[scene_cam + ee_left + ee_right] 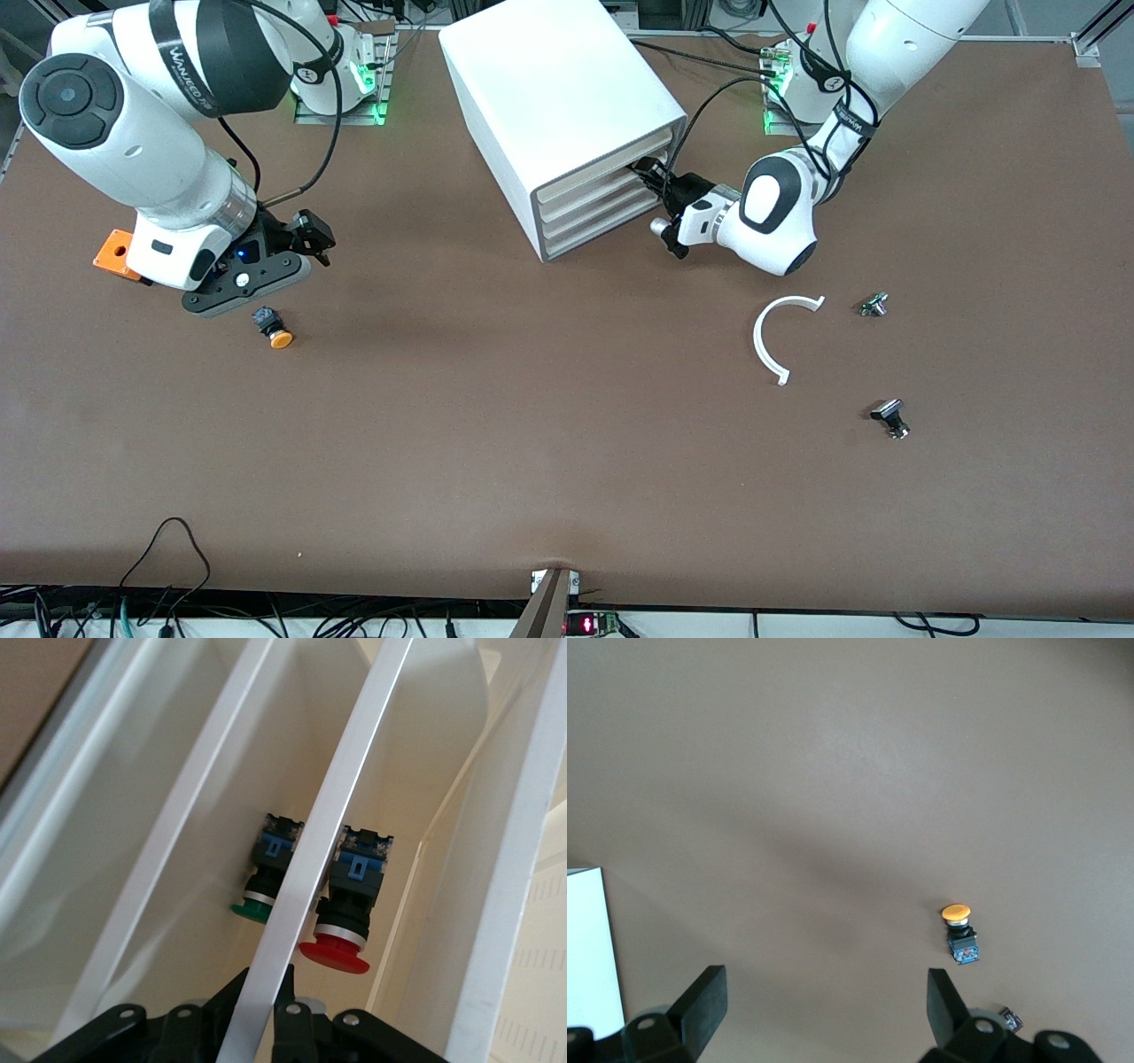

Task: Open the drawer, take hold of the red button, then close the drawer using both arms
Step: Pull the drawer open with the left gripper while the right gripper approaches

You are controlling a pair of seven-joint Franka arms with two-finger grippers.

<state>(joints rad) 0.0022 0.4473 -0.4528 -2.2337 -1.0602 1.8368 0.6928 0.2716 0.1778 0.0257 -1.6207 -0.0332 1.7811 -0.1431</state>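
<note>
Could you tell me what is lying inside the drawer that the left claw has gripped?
Inside the drawer lies a red button, with a green-capped button in the next drawer; the drawer's front rail covers part of each.

In the left wrist view, the cream-white drawer front edge (310,859) crosses and hides part of a green-capped button (261,895) and the side of the red mushroom-capped button (341,921). The orange box (113,253) sits mostly hidden under the right arm.

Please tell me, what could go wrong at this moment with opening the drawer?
The left claw is shut on only the drawer front's thin edge, so it may slip when pulling. The red button lies loose inside and might roll. The right claw waits open over the table.
</note>
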